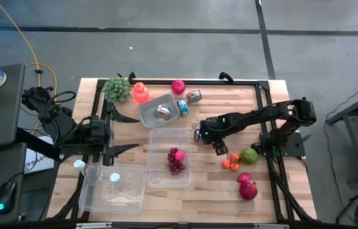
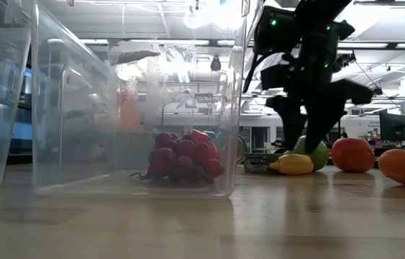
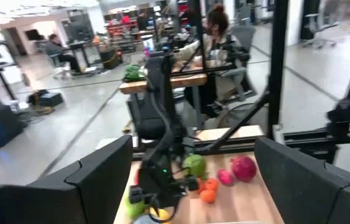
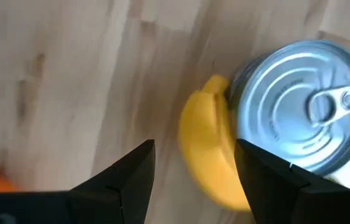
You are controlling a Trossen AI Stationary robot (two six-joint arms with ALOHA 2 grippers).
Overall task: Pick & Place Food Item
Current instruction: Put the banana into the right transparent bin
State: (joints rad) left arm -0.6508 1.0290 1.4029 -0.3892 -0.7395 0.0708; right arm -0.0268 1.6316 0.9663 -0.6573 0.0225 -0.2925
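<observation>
The right gripper [image 4: 193, 171] hovers, fingers apart and empty, over a small yellow fruit [image 4: 211, 149] lying against a tin can [image 4: 299, 115] beside the grape container [image 1: 169, 159]; the pick seems in hand; next, descend and close; the left gripper [image 1: 123, 132] waits open.

**Colours on the table**

We saw a pale wooden table [image 1: 274, 191] with dark grain lines. In the clear tub [image 1: 169, 180] lay dark red grapes [image 1: 176, 160]. A yellow fruit [image 4: 211, 149] touched a silver can [image 4: 299, 112]. We also noted orange tangerines [image 1: 231, 163], a green apple [image 1: 249, 155], a deep red pomegranate [image 1: 247, 188] and a grey tray [image 1: 148, 114].
</observation>
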